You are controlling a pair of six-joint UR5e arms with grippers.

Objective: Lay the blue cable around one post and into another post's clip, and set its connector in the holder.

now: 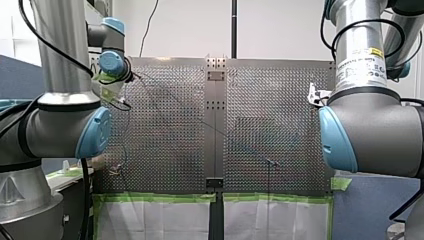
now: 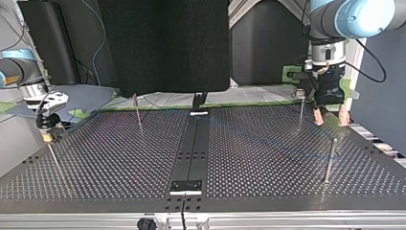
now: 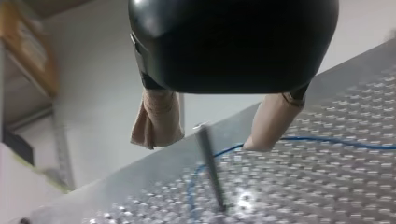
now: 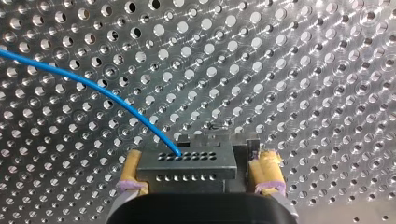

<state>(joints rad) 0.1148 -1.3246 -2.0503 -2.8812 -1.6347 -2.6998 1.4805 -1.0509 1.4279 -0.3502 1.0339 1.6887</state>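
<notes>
The blue cable (image 4: 93, 88) runs over the perforated table into a black connector (image 4: 187, 163) with two rows of holes. My right gripper (image 4: 198, 161) is open, its yellow-padded fingers (image 4: 266, 163) flanking the connector, with a metal bracket (image 4: 247, 140) just behind it. In the top view that gripper (image 2: 48, 127) sits low at the table's left edge. My left gripper (image 3: 209, 139) is open, beige pads spread and nothing between them. Ahead of it stands a thin post (image 3: 210, 172) with the cable (image 3: 327, 141) curving around its foot. It hovers at the top view's right (image 2: 330, 120).
More thin posts stand on the table (image 2: 268, 191): one at the far left middle (image 2: 138, 112), one near the right (image 2: 330, 158), one at the left edge (image 2: 55, 163). A black centre strip (image 2: 191, 153) divides the plate. Green tape lines the table's edge.
</notes>
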